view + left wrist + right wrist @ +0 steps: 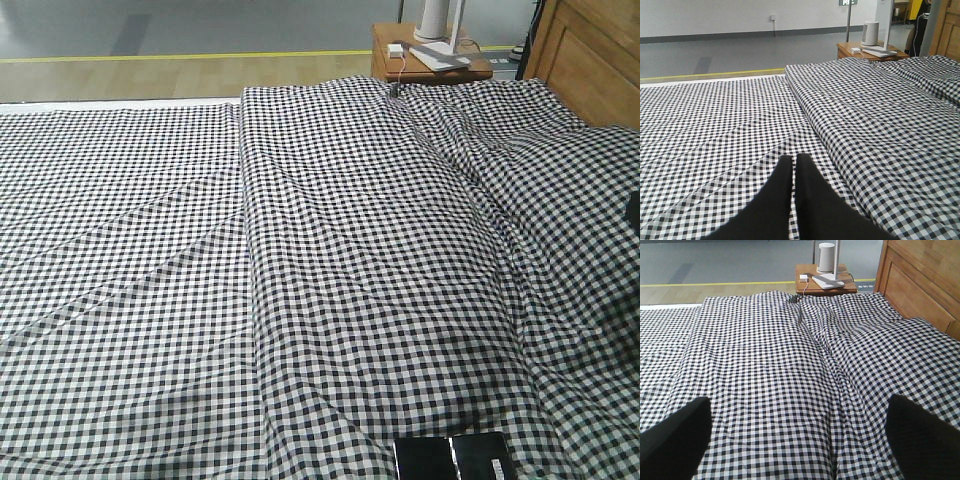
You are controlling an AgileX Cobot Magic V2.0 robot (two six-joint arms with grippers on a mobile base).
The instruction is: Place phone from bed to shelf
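Phone (450, 458) on checked bed (300, 250), left tool (794, 160) narrow, right tool (797, 407) wide apart.

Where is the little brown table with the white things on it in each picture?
Front view: the bedside table sits at the top, right of centre, beyond the bed.
Left wrist view: upper right, past the bed's far edge.
Right wrist view: top, slightly right of centre.
Shared landmark: the wooden headboard stands to its right in every view.
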